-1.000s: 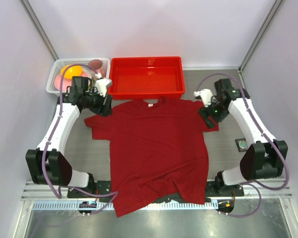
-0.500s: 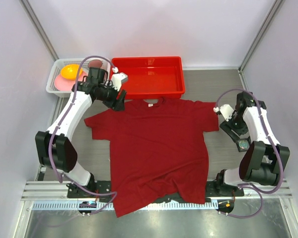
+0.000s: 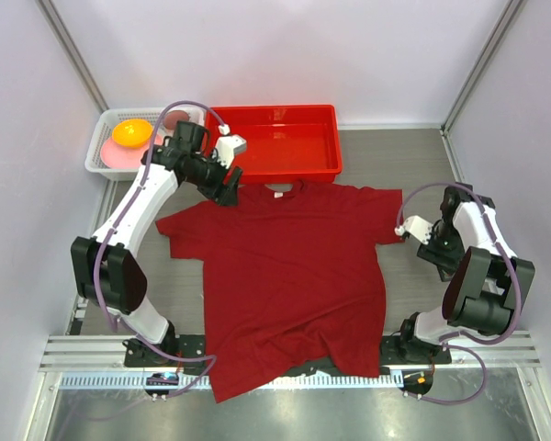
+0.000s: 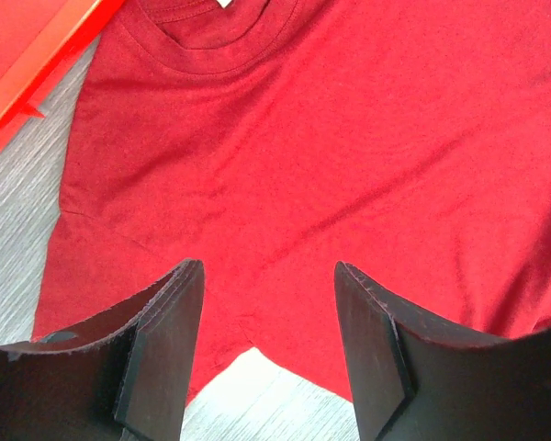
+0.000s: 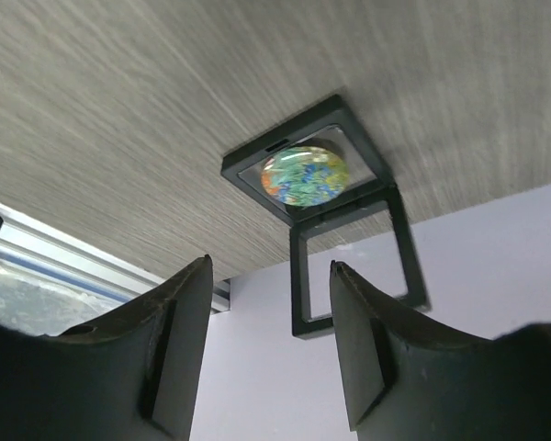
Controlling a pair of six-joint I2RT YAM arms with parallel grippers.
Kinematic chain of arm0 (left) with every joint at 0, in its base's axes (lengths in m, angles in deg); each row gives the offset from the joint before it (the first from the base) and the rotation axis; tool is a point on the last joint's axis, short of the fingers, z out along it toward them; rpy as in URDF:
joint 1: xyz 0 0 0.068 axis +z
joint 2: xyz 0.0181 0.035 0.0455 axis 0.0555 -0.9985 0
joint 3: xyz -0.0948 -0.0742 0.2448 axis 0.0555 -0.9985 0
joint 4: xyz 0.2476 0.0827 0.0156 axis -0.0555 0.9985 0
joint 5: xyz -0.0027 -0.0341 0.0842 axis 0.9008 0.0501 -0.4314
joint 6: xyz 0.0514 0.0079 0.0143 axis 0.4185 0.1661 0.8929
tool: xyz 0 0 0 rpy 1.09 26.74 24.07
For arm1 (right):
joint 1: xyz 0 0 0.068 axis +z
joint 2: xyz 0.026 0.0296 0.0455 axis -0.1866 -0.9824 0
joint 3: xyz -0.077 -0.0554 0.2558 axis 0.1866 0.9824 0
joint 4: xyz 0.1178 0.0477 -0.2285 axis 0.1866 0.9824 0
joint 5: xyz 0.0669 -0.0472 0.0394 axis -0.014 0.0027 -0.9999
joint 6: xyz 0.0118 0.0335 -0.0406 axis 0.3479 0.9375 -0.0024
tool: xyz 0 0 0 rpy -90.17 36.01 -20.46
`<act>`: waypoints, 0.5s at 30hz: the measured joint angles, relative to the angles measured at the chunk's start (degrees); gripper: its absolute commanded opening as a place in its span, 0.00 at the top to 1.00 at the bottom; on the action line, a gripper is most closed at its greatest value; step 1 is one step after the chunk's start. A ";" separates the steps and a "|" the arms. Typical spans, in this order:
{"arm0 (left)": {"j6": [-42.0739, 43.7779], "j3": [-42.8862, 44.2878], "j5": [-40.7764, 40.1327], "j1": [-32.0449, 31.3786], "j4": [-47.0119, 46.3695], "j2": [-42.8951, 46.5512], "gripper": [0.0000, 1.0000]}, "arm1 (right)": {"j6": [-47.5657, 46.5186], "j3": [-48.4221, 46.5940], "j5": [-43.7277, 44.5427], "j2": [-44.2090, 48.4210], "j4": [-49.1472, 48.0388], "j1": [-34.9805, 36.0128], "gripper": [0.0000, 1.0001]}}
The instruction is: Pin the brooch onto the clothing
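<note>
The dark red T-shirt (image 3: 289,276) lies flat on the table, collar toward the far side. My left gripper (image 3: 228,190) is open and empty, hovering over the shirt's left shoulder (image 4: 285,156) just below the collar (image 4: 211,50). The brooch (image 5: 305,176) is a small round disc with a green, blue and orange face. It lies in an open black square case (image 5: 349,266) on the table, right of the shirt. My right gripper (image 5: 268,266) is open and empty above the case, not touching it. In the top view the right gripper (image 3: 436,253) hides the brooch.
A bright red plastic tray (image 3: 271,138) stands behind the collar; its corner shows in the left wrist view (image 4: 37,55). A white basket (image 3: 103,152) holding an orange item stands at the back left. The right wall and a metal rail are close to the case.
My left gripper has moved slightly right, closer to the collar. My right gripper has left the right sleeve and swung right and toward the front to hover over the brooch case.
</note>
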 measured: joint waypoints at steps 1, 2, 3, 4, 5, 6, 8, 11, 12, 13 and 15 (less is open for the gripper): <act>0.00 0.00 0.00 -0.15 0.07 0.00 0.37 | -1.66 0.74 0.07 0.00 0.00 -0.42 0.41; -0.02 0.00 -0.04 -0.26 0.15 0.00 0.37 | -3.15 1.38 0.15 -0.11 0.11 -0.72 0.41; -0.02 0.00 -0.24 -0.46 0.31 0.00 0.37 | -4.26 1.79 0.17 -0.24 0.17 -0.81 0.41; -0.02 0.04 -0.35 -0.61 0.44 -0.02 0.37 | -5.49 2.10 0.17 -0.52 0.20 -0.83 0.40; -0.02 0.09 -0.42 -0.72 0.57 -0.04 0.37 | -6.56 2.16 0.17 -0.83 0.22 -0.83 0.40; -0.04 0.20 -0.50 -0.92 0.70 -0.11 0.37 | -7.50 2.16 0.17 -1.25 -0.04 -0.83 0.39; -0.07 0.39 -0.72 -1.25 0.87 -0.15 0.37 | -9.03 2.16 0.15 -2.14 -0.85 -0.83 0.37; -0.02 0.85 -1.20 -1.68 1.11 -0.28 0.37 | -10.75 2.16 0.20 -3.45 -2.01 -0.83 0.36; 0.00 1.05 -1.46 -1.86 1.38 -0.35 0.37 | -11.37 2.16 0.22 -3.89 -2.40 -0.83 0.36; 0.04 1.18 -1.57 -1.99 1.49 -0.37 0.37 | -11.74 2.16 0.26 -4.20 -2.73 -0.83 0.36; 0.20 1.73 -1.95 -2.16 2.08 -0.76 0.37 | -12.76 2.16 0.42 -4.92 -3.48 -0.85 0.36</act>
